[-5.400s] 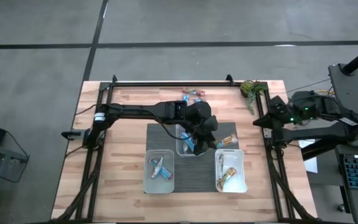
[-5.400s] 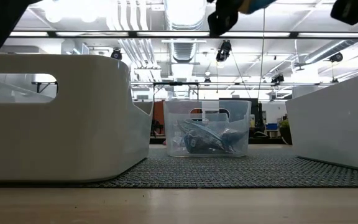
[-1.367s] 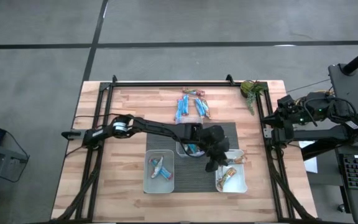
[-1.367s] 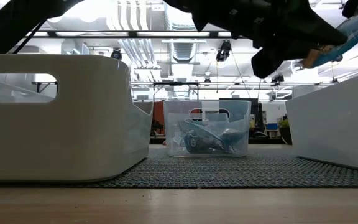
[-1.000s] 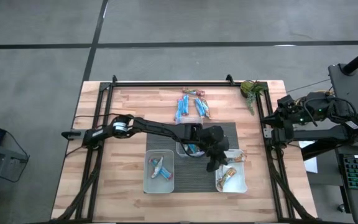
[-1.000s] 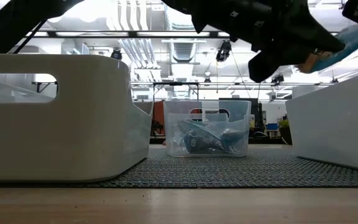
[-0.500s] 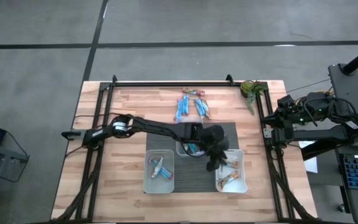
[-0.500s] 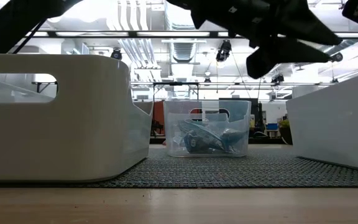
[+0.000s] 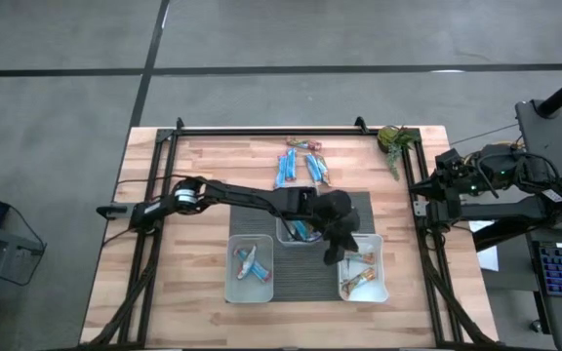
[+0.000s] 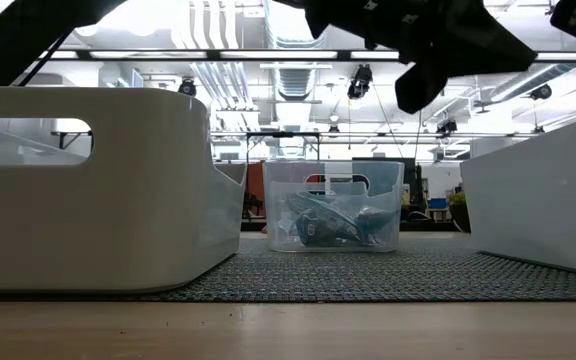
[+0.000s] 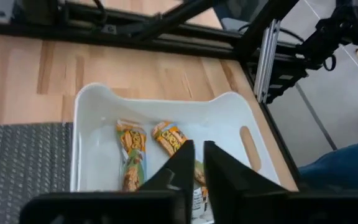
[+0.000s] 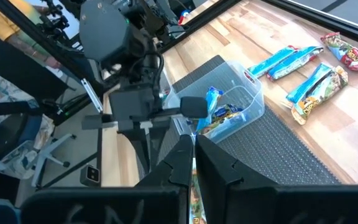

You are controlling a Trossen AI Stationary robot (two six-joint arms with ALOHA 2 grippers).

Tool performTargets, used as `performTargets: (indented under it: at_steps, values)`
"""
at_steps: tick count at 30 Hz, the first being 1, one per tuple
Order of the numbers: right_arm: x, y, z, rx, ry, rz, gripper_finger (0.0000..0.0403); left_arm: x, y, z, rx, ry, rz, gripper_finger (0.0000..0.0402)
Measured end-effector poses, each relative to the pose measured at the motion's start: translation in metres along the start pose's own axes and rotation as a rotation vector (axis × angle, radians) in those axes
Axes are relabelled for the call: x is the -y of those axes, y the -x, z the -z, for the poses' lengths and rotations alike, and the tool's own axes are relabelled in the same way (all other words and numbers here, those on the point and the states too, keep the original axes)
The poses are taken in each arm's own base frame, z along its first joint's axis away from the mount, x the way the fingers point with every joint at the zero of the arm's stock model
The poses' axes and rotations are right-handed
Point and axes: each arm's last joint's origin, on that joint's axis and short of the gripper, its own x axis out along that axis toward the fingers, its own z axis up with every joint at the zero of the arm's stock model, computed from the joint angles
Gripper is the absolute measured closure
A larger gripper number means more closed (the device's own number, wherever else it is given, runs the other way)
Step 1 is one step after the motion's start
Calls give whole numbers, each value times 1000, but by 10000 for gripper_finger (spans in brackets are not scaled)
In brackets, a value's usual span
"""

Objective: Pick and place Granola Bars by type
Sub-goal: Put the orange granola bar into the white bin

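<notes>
High view: bars already lie in all three tubs [image 9: 362, 268], while several unsorted bars [image 9: 298, 166] wait on the table [image 9: 203, 195] beyond. The left pincer [image 9: 338, 247] hovers closed and empty over the right tub; the right pincer [image 12: 193, 163] waits closed, off at the table's side.

Both arms are matte black: the left arm [image 9: 242, 198] is slender with a silver joint collar near its base; the right arm [image 9: 501, 190] is bulkier, showing small green lights and dark cables.
</notes>
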Motion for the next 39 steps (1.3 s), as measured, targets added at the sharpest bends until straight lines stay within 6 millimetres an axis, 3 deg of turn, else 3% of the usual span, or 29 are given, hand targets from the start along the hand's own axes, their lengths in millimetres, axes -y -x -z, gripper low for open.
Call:
performTargets:
  at_steps: [8, 17, 25, 29, 39]
  values:
    - [0, 0, 0, 0, 6, 0, 390, -6, 19, -14, 45, -3, -10, 401]
    - [0, 0, 0, 1, 7, 0, 390, 11, 74, -48, 152, -102, -14, 401]
    - [0, 0, 0, 12, 6, 14, 390, 23, 117, -58, 188, -140, -56, 401]
    - [0, 0, -1, 20, 5, 20, 390, 29, 139, -48, 180, -142, -112, 401]
    - [0, -5, -4, 30, -5, 67, 390, 40, 201, 5, 330, -68, -243, 401]
